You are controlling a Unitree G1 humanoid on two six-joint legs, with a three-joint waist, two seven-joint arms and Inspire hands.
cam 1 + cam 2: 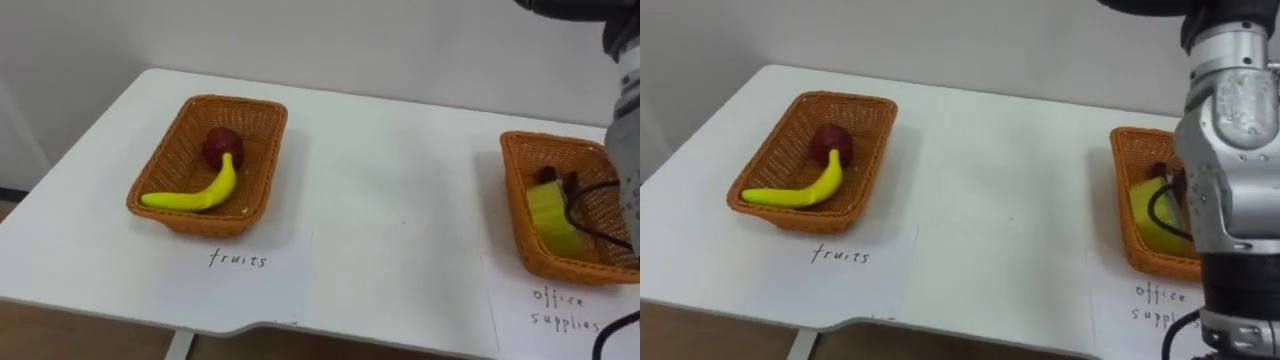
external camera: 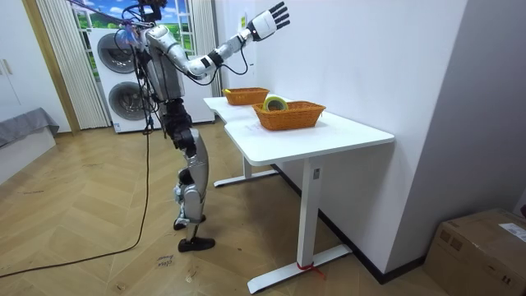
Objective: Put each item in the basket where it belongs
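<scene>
Wicker fruit basket (image 1: 260,150), left-centre on white worktop (image 1: 390,200): yellow banana (image 1: 200,192) and dark red fruit (image 1: 222,146) inside. Second basket (image 1: 560,152), right edge: yellow-green roll (image 1: 553,215) inside. Right hand (image 2: 269,20) raised, top centre of room view, fingers spread, grasping nothing.

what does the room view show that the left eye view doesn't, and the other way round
The room view adds the robot standing at the table's end, its right hand raised high with fingers spread, two stacked washing machines behind it, and a cardboard box on the floor. The left eye view adds the banana and a dark red fruit inside the left basket, plus handwritten paper labels in front of the baskets. Both share the white table, the two wicker baskets, and a yellow-green object in the right basket.
</scene>
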